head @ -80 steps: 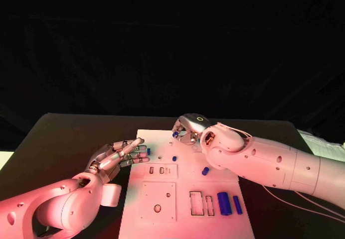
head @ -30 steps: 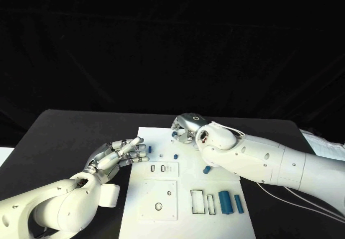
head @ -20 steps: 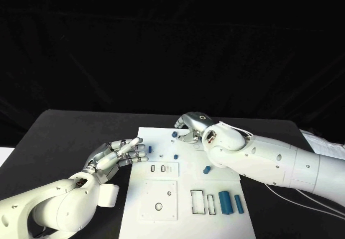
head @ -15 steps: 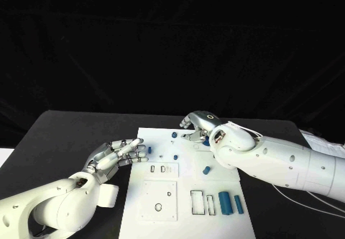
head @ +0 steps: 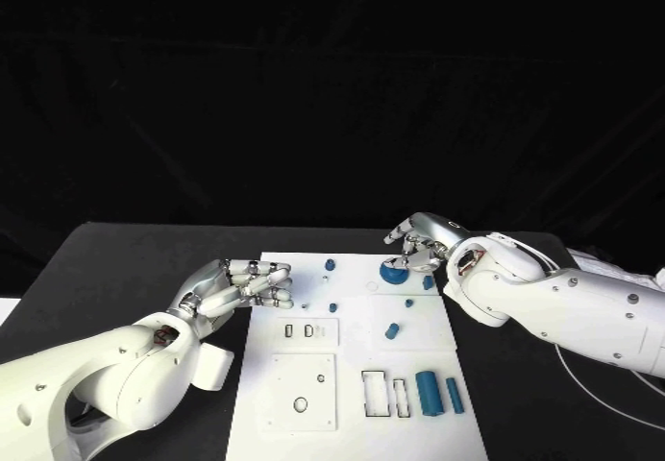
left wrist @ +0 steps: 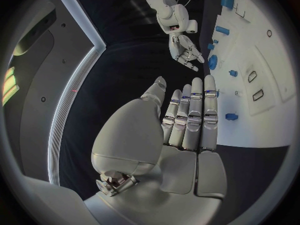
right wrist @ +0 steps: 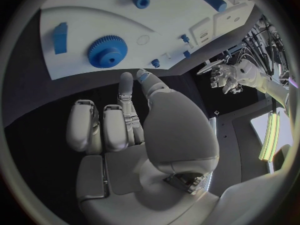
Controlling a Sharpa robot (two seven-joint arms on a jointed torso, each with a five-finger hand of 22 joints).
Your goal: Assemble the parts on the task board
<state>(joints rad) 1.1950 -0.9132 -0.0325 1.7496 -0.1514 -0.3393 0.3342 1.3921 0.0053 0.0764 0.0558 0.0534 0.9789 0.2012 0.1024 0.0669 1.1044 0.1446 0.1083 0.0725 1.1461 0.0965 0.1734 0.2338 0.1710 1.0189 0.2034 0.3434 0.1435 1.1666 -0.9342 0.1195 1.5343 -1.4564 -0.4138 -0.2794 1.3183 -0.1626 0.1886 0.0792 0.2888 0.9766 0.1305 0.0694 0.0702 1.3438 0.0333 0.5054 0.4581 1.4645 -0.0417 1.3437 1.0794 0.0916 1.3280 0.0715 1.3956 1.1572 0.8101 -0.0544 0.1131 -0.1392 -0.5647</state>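
On the black surface [head: 138, 259] lies the white task board [head: 354, 384], with small blue parts scattered over its far half and two longer blue pieces [head: 438, 393] lying side by side near its right edge, beside two empty rectangular slots [head: 384, 394]. The left hand [head: 238, 288] is at the board's left edge, fingers [head: 263, 281] loosely curled and holding nothing. The right hand [head: 423, 242] is over the board's far right corner, its fingers just above a round blue gear [head: 394, 274].

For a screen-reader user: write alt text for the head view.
A white task board lies on a black table between two robot arms. The right hand hovers over a blue gear at the board's far edge; the left hand, empty, sits at its left edge. Small blue parts dot the board.
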